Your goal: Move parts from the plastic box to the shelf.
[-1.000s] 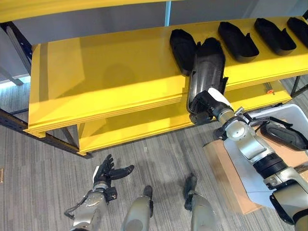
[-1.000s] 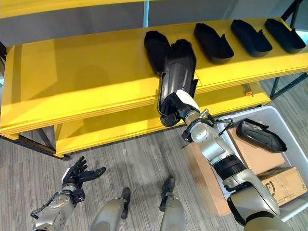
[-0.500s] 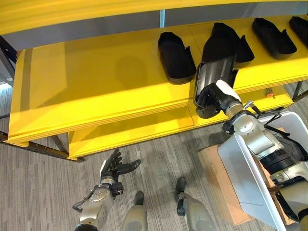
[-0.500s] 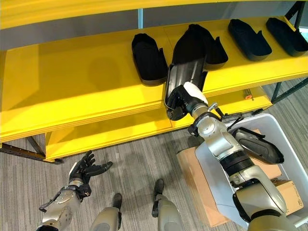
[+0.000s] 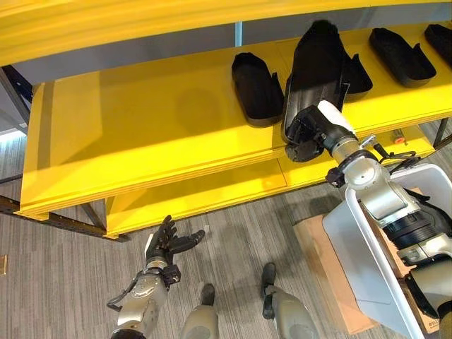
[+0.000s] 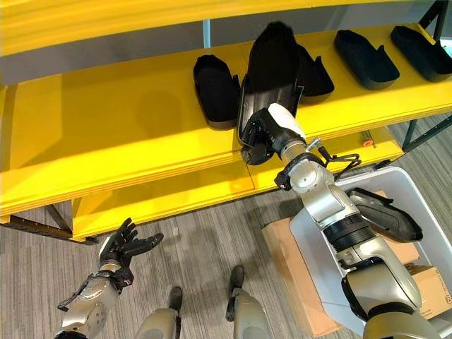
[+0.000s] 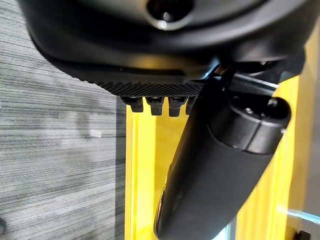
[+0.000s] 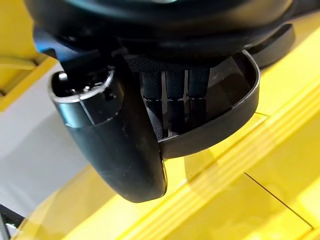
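Part (image 5: pixel 318 60) is what we track first: a long black moulded shell, held at its near end by the right hand (image 5: pixel 308 132), far end tilted up over the yellow shelf (image 5: pixel 141 127) and overlapping a second black part (image 6: pixel 314 70) lying behind it. In the right wrist view we see the fingers (image 8: pixel 175 107) curled inside the shell's rim and the thumb (image 8: pixel 115 145) outside, so the hand is clamped on the part, just over the shelf's front edge. We cannot tell if the shell's far end touches the shelf board. To its left on the same shelf lies another black part (image 5: pixel 257 86), flat and apart from the held one; to the right we count two more black parts (image 6: pixel 366 58) and (image 6: pixel 421 49) in a row along the shelf. A lower yellow shelf (image 5: pixel 205 194) sits under it, with a small orange item (image 6: pixel 366 140) on its right end. Low at right we see the white plastic box (image 5: pixel 367 254) with one black part (image 6: pixel 385 215) inside it, next to cardboard boxes (image 6: pixel 304 272). The left hand (image 5: pixel 167 245) hangs low over the grey carpet floor (image 5: pixel 56 282), fingers spread and relaxed, holding nothing.
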Robot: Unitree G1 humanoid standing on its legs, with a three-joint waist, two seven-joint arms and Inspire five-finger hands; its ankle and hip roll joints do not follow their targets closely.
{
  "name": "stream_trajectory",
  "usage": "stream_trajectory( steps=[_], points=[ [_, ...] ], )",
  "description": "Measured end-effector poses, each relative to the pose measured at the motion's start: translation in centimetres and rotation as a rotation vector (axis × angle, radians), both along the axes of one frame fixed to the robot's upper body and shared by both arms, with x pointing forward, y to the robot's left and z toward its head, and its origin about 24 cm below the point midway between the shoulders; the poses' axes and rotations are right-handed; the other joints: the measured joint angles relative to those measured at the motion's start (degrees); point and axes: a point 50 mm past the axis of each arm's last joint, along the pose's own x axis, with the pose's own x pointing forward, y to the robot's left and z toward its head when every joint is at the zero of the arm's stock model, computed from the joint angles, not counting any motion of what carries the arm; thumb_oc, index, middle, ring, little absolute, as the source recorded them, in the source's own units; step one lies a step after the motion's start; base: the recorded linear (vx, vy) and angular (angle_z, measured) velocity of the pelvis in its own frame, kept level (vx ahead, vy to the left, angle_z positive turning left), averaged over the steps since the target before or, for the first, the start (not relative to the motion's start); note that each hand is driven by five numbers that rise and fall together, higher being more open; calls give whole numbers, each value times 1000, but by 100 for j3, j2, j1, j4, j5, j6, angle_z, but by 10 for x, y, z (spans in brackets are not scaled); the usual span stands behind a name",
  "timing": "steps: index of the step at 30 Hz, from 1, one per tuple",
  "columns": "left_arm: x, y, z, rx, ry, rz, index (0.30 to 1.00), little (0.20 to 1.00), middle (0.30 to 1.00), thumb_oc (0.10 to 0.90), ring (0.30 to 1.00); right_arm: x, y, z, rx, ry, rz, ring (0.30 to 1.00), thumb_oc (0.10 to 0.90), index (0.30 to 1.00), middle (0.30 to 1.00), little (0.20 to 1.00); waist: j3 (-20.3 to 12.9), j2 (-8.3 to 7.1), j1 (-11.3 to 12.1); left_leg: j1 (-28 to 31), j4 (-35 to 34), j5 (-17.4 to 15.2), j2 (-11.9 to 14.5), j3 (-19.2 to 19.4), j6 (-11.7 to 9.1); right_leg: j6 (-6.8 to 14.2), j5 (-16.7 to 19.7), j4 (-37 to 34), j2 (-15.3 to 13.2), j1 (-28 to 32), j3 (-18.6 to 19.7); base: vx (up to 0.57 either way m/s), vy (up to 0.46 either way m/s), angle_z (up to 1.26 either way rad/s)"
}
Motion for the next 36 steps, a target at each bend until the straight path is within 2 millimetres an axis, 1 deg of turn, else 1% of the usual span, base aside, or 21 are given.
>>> stream_trajectory(
  steps=[6,15,16,17,18,19,20,21,22,23,24,25,27,28,29,30,31,32,33,34,36],
  points=[
    [-1,-2,-1,-19,5,23,1000,1000,1000,900,1000,1,8,10,-10,-27,29,300,400,300,300,300,-176,-11,6,86,-65,4,12,-33,2,6,-61,52,-2,91,-18,37,-28,2],
    [-2,-13,-5,-43,15,19,1000,1000,1000,900,1000,3,44,23,-65,-32,162,300,400,300,300,300,-391,-57,83,85,-44,6,115,-276,-29,-61,-332,360,30,89,-231,23,-131,17],
    [-6,-8,-7,-65,22,46,1000,1000,1000,900,1000,11,52,15,-34,17,166,300,400,300,300,300,-483,-138,220,-343,805,-14,95,-311,-189,-121,-715,618,175,22,-209,-101,-215,49],
    [-4,-8,-6,-70,16,45,1000,1000,1000,900,1000,14,53,10,-27,39,158,300,400,300,300,300,-521,-180,290,-573,1228,-21,80,-300,-206,-142,-733,629,158,27,-168,-142,-198,62],
    [-8,-8,-8,-69,23,44,1000,1000,1000,900,1000,15,53,6,-21,54,154,300,400,300,300,300,-562,-135,486,-672,1450,-7,124,-288,-273,-198,-829,850,268,2,-296,-95,-169,55],
    [-6,-9,-5,-64,0,36,1000,1000,1000,900,1000,19,49,5,-13,74,135,300,400,300,300,300,-554,-156,714,-1127,2271,49,82,-400,-362,-431,-1076,1176,269,-155,-312,-43,-90,56],
    [-6,-10,-5,-60,1,32,1000,1000,1000,900,1000,21,46,2,-6,89,117,300,400,300,300,300,-549,-156,854,-1422,2736,235,58,-504,-441,-512,-1174,1266,231,-140,-433,36,-16,62],
    [-11,-7,-8,-51,17,34,1000,1000,1000,900,1000,22,46,0,-11,97,116,300,400,300,300,300,-551,-173,937,-1613,2951,383,129,-435,-320,-550,-1213,1269,200,-119,-501,134,82,66],
    [-22,-2,-16,-34,60,41,1000,1000,1000,900,1000,20,54,1,-5,90,144,300,400,300,300,300,-547,-170,937,-1644,2640,246,317,-217,-125,-554,-1271,1252,197,-93,-586,177,179,74],
    [-24,3,-19,-21,86,42,1000,1000,1000,900,1000,19,56,3,-4,80,157,300,400,300,300,300,-538,-186,876,-1628,1974,211,743,86,-178,-549,-1268,1120,239,-75,-730,216,226,72],
    [-25,4,-20,-18,94,47,1000,1000,1000,900,1000,19,57,4,-3,77,163,300,400,300,300,300,-524,-212,820,-1526,1192,285,1050,172,-257,-540,-1249,1039,296,-67,-739,174,249,71],
    [-25,3,-21,-19,102,44,1000,1000,1000,900,1000,19,58,3,-2,79,164,300,400,300,300,300,-520,-182,738,-1444,319,405,1432,351,-412,-381,-1147,985,379,-57,-733,128,153,60],
    [-22,-4,-24,-28,112,21,1000,1000,1000,900,1000,19,58,-3,3,99,160,300,400,300,300,300,-506,-142,695,-1383,-444,629,1959,579,-599,-349,-1126,868,437,-46,-733,213,295,10],
    [-22,-9,-25,-34,121,2,1000,1000,1000,900,1000,18,60,-8,0,121,160,300,400,300,300,300,-484,-101,784,-1095,-231,653,1930,508,-607,-168,-1004,743,467,-16,-464,346,443,-57],
    [-20,-11,-24,-43,112,-17,1000,1000,1000,900,1000,18,53,-7,-5,117,145,300,400,300,300,300,-459,70,666,-669,-352,679,1574,559,-579,-249,-967,608,399,94,-429,267,323,-63],
    [-14,-14,-19,-47,83,-33,1000,1000,1000,900,1000,18,39,-2,-28,104,110,300,400,300,300,300,-457,276,598,-476,-289,715,1302,629,-390,-194,-887,648,349,93,-436,199,236,-42],
    [-10,-8,-13,-31,62,-33,1000,1000,1000,900,1000,17,34,-1,-11,95,93,300,400,300,300,300,-453,194,632,-428,-242,824,1184,712,-529,-164,-906,733,185,14,-414,132,182,-30],
    [-9,-5,-11,-24,56,-28,1000,1000,1000,900,1000,17,33,-3,-7,99,91,300,400,300,300,300,-455,125,656,-440,-179,767,1088,792,-454,-128,-933,729,68,11,-430,134,183,-38],
    [-3,-1,-6,-16,37,-21,1000,1000,1000,900,1000,16,31,-8,0,112,83,300,400,300,300,300,-463,34,715,-531,148,527,782,936,-216,-52,-896,807,-384,40,-573,149,192,-5],
    [1,1,-1,-10,15,-19,1000,1000,1000,900,1000,15,31,-8,1,114,84,300,400,300,300,300,-469,22,726,-633,431,343,540,939,-129,164,-752,794,-651,91,-572,109,137,4],
    [3,5,3,-3,-2,-4,1000,1000,1000,900,1000,15,32,-8,1,114,92,300,400,300,300,300,-469,21,795,-644,531,240,483,949,-75,344,-653,599,-696,221,-574,70,81,13]
  ],
)
